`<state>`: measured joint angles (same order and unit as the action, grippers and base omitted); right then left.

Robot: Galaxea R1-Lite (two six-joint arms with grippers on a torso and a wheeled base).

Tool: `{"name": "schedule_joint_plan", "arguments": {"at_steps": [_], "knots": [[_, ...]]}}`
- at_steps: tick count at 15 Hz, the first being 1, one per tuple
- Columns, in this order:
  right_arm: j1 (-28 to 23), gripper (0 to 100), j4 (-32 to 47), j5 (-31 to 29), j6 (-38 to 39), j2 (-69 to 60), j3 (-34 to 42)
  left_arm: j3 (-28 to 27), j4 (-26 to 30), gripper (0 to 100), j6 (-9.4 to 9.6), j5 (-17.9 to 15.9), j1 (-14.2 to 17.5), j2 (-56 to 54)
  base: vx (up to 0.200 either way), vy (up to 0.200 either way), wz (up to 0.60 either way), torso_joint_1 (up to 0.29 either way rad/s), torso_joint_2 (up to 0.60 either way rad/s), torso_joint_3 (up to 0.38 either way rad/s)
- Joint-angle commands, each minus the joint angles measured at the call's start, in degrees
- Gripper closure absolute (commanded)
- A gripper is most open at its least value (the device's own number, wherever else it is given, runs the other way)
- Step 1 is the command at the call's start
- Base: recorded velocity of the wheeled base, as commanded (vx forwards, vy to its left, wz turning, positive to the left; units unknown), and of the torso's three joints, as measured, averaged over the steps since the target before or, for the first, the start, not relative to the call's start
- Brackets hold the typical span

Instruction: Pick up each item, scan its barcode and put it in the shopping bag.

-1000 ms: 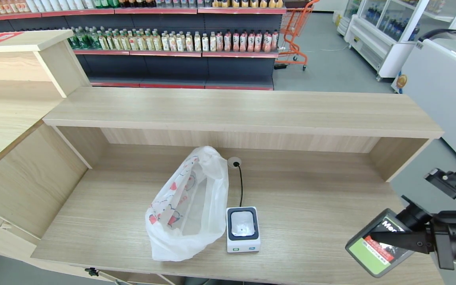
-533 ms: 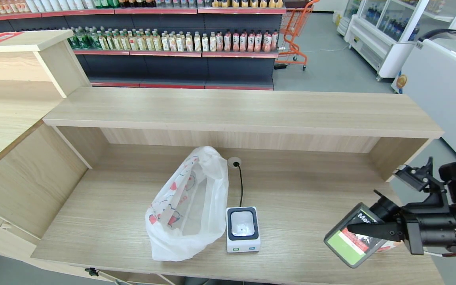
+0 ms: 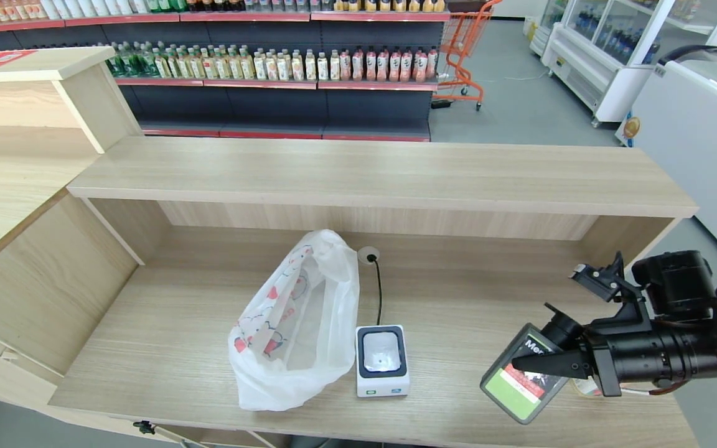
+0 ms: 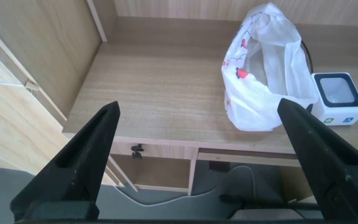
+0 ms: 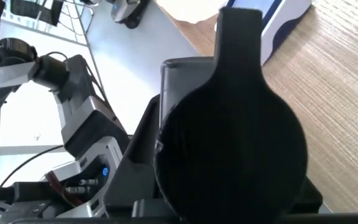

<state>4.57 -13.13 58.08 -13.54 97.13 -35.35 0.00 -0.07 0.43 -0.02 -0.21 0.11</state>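
One green packet (image 3: 514,395), pinched in the right claw (image 3: 536,350), has moved nearer the scanner (image 3: 382,359); left claw (image 4: 197,106) spread.

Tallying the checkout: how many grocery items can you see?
2: the green box in the right gripper, over the counter's right end, and another item partly hidden beneath that gripper; the shopping bag may hide others.

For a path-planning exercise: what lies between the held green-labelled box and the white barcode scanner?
Only bare light wooden counter separates the dark green-labelled box from the white barcode scanner, in the head view.
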Motion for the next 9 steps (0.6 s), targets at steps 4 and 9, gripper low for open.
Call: {"name": "schedule_joint_plan", "arguments": {"at_steps": [4,9], "knots": [[0.35,100,0.03,0.02,0.1,0.42,-1.03,0.0,-0.01,0,-0.69,0.02,0.03,-0.02,0.0,0.2,0.0,-0.002,0.0,0.002],[1.05,100,-0.05,-3.06,0.27,1.21,-3.14,0.0,-0.01,0,-0.6,0.02,0.03,-0.02,0.0,0.2,0.0,0.001,0.0,-0.001]]}}
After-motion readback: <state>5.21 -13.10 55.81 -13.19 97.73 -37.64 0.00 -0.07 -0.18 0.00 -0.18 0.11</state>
